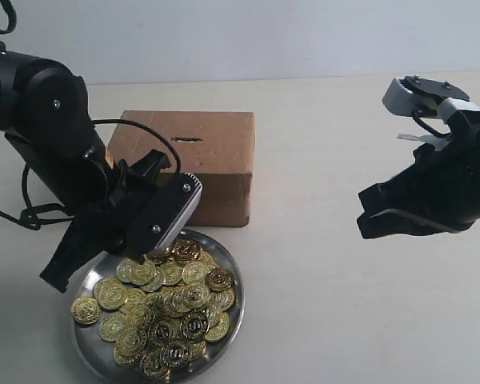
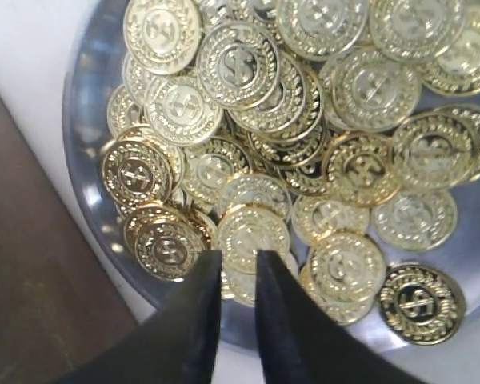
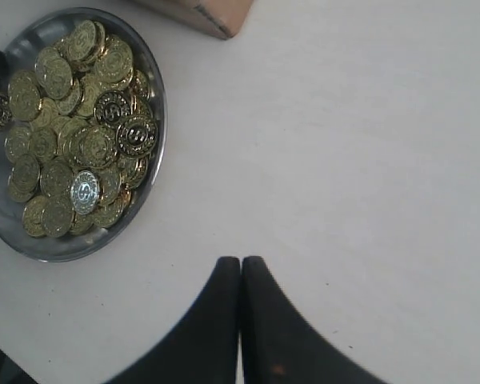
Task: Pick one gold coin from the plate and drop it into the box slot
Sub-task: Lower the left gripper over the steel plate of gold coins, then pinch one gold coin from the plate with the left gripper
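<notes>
Supporting table (image 1: 344, 320): pale and plain, filling most of the exterior view; everything stands on it.
box (image 1: 216, 152): upper centre of the exterior view, just behind the plate, with neither arm over its top.
plate (image 1: 90, 346): lower left-centre of that frame, heaped with gold coins (image 1: 168, 304).
left gripper (image 2: 234, 268): hangs over the upper-left part of the plate; its fingers (image 2: 208, 288) are parted by a narrow gap with nothing between them. The tips are just above the pile, and I cannot tell if they touch it.
right gripper (image 3: 240, 264): right of the exterior frame, well apart from plate and box, its fingers pressed together on nothing.
box slot (image 1: 186, 139): dark slit in the box top, no coin at it.
progress: early. No coin is lifted yet, so the grasp, the carry to the slot and the drop all appear to be left.
</notes>
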`<state>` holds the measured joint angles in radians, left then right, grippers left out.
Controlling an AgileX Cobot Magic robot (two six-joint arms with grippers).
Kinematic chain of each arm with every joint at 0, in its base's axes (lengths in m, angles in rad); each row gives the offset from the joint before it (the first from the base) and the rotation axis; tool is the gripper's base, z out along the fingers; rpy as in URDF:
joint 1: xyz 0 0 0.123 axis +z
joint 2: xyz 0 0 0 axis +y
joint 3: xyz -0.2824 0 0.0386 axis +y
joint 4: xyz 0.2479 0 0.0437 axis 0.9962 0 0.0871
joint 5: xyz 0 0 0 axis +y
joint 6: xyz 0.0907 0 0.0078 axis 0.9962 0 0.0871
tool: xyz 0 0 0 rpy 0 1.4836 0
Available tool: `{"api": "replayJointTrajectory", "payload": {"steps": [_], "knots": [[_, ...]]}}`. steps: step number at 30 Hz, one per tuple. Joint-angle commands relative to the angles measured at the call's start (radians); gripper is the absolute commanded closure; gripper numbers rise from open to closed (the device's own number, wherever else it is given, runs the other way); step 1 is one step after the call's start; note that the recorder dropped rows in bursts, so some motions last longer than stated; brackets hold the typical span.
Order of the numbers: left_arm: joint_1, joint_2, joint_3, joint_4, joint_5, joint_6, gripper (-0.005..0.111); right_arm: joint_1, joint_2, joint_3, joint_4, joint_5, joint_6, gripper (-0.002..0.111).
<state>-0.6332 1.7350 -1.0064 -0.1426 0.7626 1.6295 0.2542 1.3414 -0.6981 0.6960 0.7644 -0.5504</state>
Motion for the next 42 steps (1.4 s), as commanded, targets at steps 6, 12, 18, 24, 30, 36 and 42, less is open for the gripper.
{"api": "replayJointTrajectory", "payload": {"steps": [6, 12, 18, 24, 30, 36, 42], "knots": [[-0.006, 0.049, -0.006, 0.013, -0.077, 0.287, 0.051, 0.002, -0.001, -0.007, 0.011, 0.008, -0.008, 0.108], [-0.006, 0.085, -0.006, 0.023, -0.088, 0.395, 0.052, 0.002, -0.001, -0.007, 0.013, 0.008, -0.008, 0.108], [-0.006, 0.114, -0.006, 0.032, -0.088, 0.438, 0.052, 0.002, -0.001, -0.007, 0.013, 0.008, -0.008, 0.108], [-0.006, 0.144, -0.006, 0.051, -0.089, 0.438, 0.052, 0.002, -0.001, -0.007, 0.013, 0.010, -0.008, 0.108], [-0.006, 0.144, 0.001, 0.062, -0.098, 0.430, 0.052, 0.002, -0.001, -0.007, 0.021, 0.012, -0.008, 0.108], [-0.006, 0.144, 0.044, 0.064, -0.180, 0.430, 0.052, 0.002, -0.001, -0.007, 0.021, 0.012, -0.008, 0.108], [-0.006, 0.144, 0.055, 0.064, -0.210, 0.430, 0.052, 0.002, -0.001, -0.007, 0.023, 0.012, -0.008, 0.108]]}}
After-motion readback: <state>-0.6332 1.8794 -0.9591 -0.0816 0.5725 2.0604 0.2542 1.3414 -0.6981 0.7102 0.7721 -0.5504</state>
